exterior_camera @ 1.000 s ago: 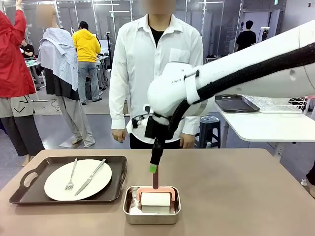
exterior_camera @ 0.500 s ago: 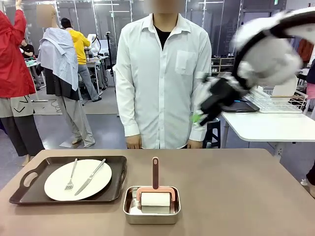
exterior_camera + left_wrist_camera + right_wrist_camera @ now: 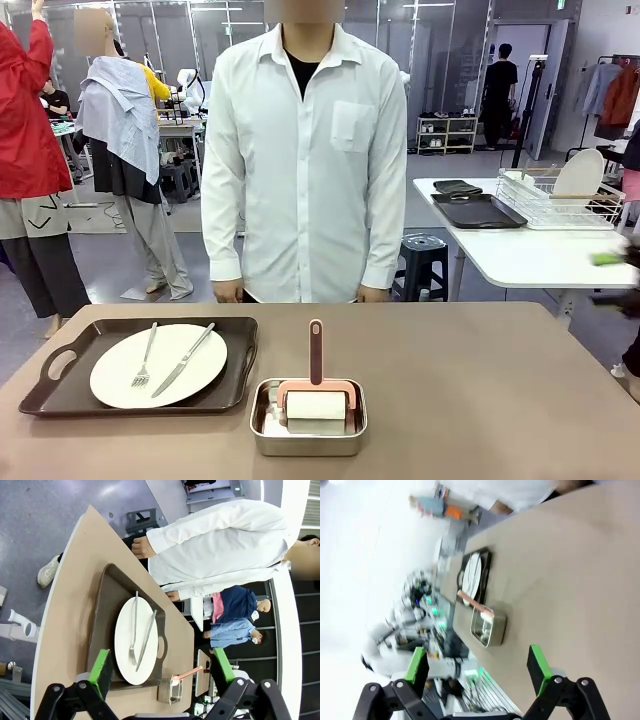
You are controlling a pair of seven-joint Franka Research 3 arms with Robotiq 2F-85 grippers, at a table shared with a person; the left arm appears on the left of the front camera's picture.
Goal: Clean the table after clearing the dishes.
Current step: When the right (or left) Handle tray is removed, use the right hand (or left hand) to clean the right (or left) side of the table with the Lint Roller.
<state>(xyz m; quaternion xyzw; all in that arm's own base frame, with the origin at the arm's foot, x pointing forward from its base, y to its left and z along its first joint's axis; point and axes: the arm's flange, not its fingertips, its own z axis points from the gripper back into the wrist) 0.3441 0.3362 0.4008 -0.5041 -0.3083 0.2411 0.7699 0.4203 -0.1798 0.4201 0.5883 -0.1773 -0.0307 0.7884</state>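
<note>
The taupe table (image 3: 480,380) carries the dishes at its left: a dark brown tray (image 3: 60,385) holding a white plate (image 3: 170,352) with a fork (image 3: 145,358) and a knife (image 3: 185,360). My right gripper (image 3: 612,264) is a blur at the right edge of the front view, off the table's side. In the right wrist view that gripper (image 3: 476,665) stands open above the table (image 3: 570,580), with the plate (image 3: 473,575) far off. My left gripper (image 3: 162,672) is open too, raised off to the side of the plate (image 3: 125,635) and tray (image 3: 102,610).
A steel pan (image 3: 308,415) with a pink-handled roller (image 3: 316,385) sits at the table's front middle. A person in a white shirt (image 3: 300,150) stands at the far edge. A white side table (image 3: 530,260) at right holds a dish rack (image 3: 555,205) and a dark tray (image 3: 478,210).
My right arm has swung up from over the roller handle and away to the right edge of the front view. The person has shifted slightly left.
</note>
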